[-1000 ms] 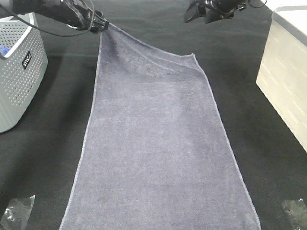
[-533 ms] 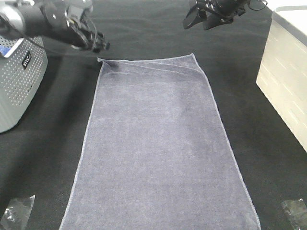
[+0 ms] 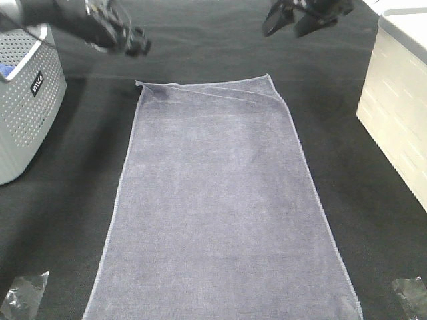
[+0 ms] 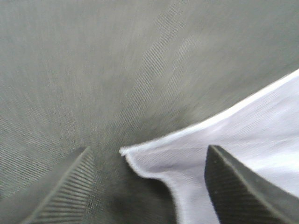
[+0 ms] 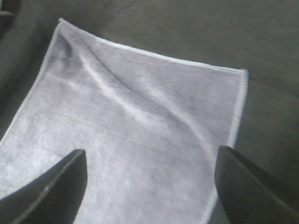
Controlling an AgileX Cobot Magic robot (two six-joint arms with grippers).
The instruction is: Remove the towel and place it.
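Observation:
The grey-lavender towel (image 3: 217, 200) lies spread flat on the black table cloth, long side running from far to near, with a small crease at its far left corner. My left gripper (image 3: 137, 43) hovers open and empty above and behind that corner; the left wrist view shows the corner (image 4: 154, 156) between the open fingers (image 4: 233, 186). My right gripper (image 3: 293, 20) is open and empty above the far right corner, and the right wrist view shows the towel's far end (image 5: 140, 116) below it.
A white perforated basket (image 3: 27, 100) with a blue fabric item (image 3: 5, 70) stands at the left. A cream bin (image 3: 400, 107) stands at the right edge. Clear plastic scraps (image 3: 23, 297) lie at the near corners.
My left gripper let go of the towel's far left corner, which dropped flat onto the table. The left gripper then came down slightly. The right gripper shifted slightly.

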